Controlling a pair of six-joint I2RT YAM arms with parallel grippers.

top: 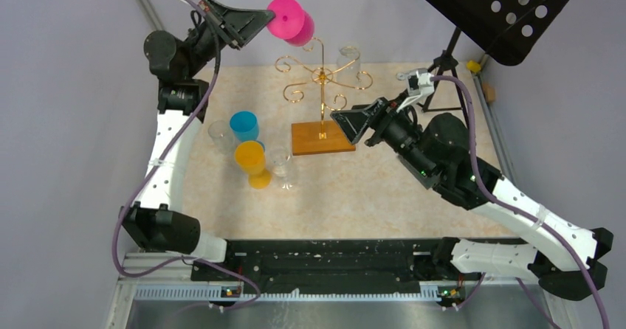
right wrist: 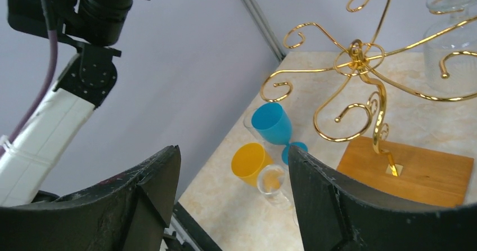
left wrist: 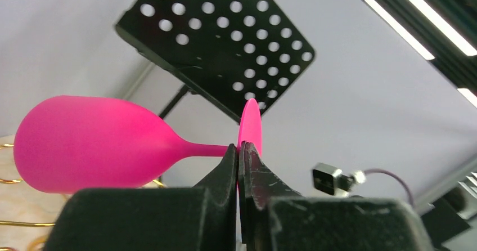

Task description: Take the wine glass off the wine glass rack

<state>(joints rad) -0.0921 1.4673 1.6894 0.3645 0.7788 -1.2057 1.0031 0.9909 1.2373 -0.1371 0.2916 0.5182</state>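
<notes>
The left claw point(left wrist: 239, 149) is pinched shut on the foot of the pink wine glass point(left wrist: 90, 144), holding it sideways above the wine glass rack point(top: 322, 78), seemingly clear of its scrolls. The right claw point(top: 345, 124) gapes empty high above the table.

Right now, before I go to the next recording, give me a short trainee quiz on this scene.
1. True or false: the left gripper is shut on the foot of the pink glass.
2. The right gripper is: A open; B shut with nothing in it; C gripping a blue cup.
3. Fill in: the rack holds one ___ glass.
Key: 1 true; 2 A; 3 clear glass.
</notes>
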